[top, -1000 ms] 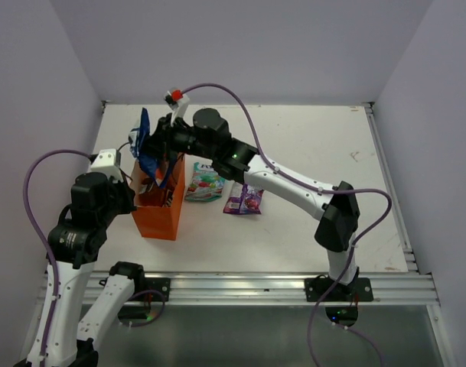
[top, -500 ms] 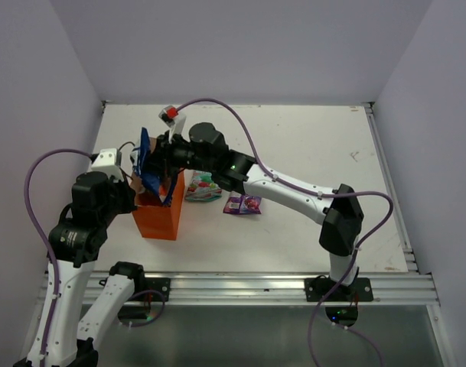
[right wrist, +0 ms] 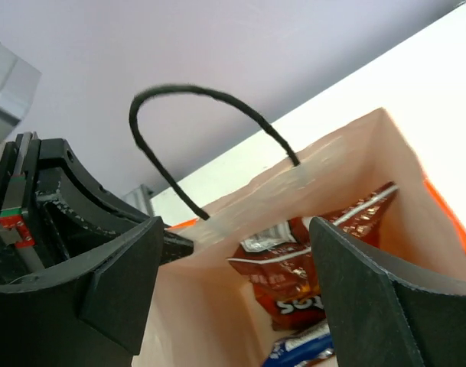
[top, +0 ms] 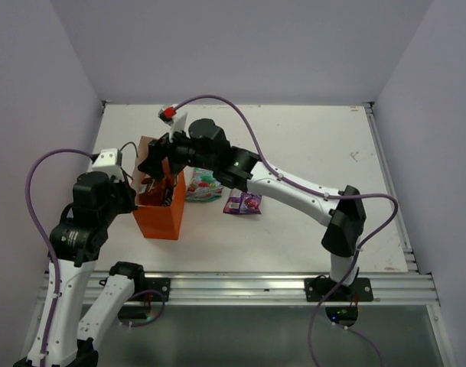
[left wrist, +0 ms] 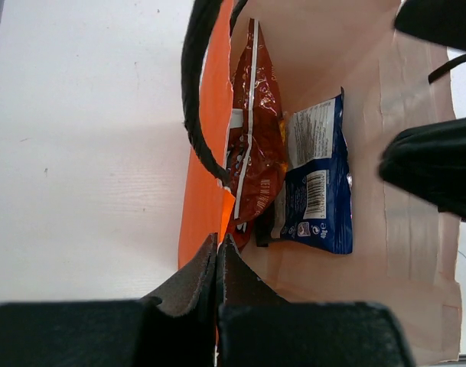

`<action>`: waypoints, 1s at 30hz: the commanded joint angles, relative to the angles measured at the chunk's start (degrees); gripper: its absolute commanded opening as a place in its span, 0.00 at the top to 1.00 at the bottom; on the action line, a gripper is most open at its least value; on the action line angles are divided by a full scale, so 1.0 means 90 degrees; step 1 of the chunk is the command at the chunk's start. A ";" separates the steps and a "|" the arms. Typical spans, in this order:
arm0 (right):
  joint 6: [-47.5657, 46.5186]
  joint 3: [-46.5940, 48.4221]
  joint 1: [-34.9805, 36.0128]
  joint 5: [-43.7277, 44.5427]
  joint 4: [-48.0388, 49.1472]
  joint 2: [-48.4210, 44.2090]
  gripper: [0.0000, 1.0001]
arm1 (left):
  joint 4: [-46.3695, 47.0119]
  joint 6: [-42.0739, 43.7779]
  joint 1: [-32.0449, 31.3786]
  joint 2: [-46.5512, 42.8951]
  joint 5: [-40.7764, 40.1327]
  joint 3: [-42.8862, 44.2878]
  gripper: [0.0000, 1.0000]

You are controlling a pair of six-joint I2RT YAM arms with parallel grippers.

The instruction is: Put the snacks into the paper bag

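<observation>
The orange paper bag (top: 161, 219) stands upright at the left of the table. My left gripper (left wrist: 217, 241) is shut on the bag's near-left rim, orange paper pinched between its tips. My right gripper (top: 153, 157) hangs open over the bag's mouth with nothing between its fingers (right wrist: 370, 298). Inside the bag lie the red-orange Doritos bag (left wrist: 252, 145) and, beside it, the dark blue bag (left wrist: 318, 187). Both also show in the right wrist view, the Doritos bag (right wrist: 313, 279) above the blue bag (right wrist: 305, 352). The green-white-pink sweets packet (top: 204, 184) and the small purple packet (top: 244, 203) lie flat on the table right of the bag.
A black cord handle (right wrist: 188, 103) arches over the bag's left rim, and another (left wrist: 194, 92) runs along its right wall. The white table (top: 317, 145) has walls at the left and back and a rail along its right edge (top: 389, 183).
My right gripper has opened and the dark blue bag has dropped from above the rim into the paper bag. The left gripper has kept its hold on the rim.
</observation>
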 commanded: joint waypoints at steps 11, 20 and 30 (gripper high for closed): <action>-0.0113 -0.2201 -0.1471 0.2821 -0.1865 -0.1839 0.08 | 0.0302 0.0092 -0.0033 0.0084 0.0162 -0.0038 1.00; 0.0403 -0.3221 -0.1697 0.3213 -0.2305 -0.0990 0.08 | 0.0263 0.0112 -0.0043 0.0123 0.0172 0.0040 1.00; 0.0541 -0.3875 -0.1717 0.3526 -0.2599 -0.0560 0.09 | 0.0214 0.0102 -0.0043 0.0113 0.0084 0.0089 1.00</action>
